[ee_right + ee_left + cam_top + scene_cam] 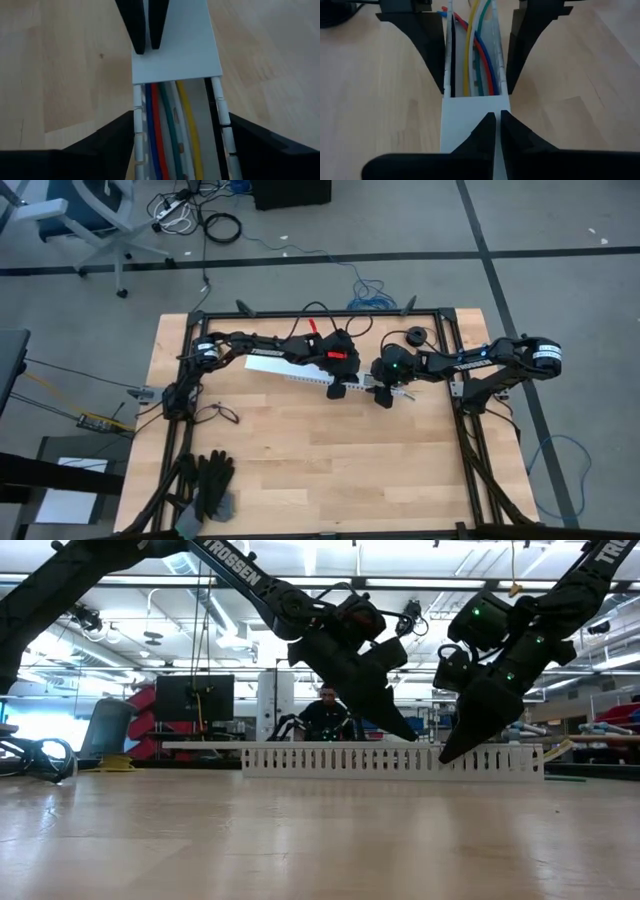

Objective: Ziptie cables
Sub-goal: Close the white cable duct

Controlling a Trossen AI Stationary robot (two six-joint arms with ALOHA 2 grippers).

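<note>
Two arms meeting over the middle of the desk, seen from above: left hand and right hand both down on the long white channel, close together at its end. Black gloves lying together near the front edge.

From desk level: channel lying flat, both hands coming down from above, tips at its top edge. Person seated in the room behind.

Past the left wrist: left hand pinched shut, tips resting over the channel's white lid. Cables — yellow, white, red, blue, green — lying lengthwise inside the open stretch beyond the lid. Right hand's fingers spread wide, straddling the channel on its outer walls.

Past the right wrist: same cables running between that hand's wide fingers, gripping the channel by its outer walls; lid beyond, with the shut left hand on it.

Judged step: cables laid in the channel, not yet bundled or tied. No ziptie in sight. Next move likely calls for gathering the wires together without snagging the slotted walls.
</note>
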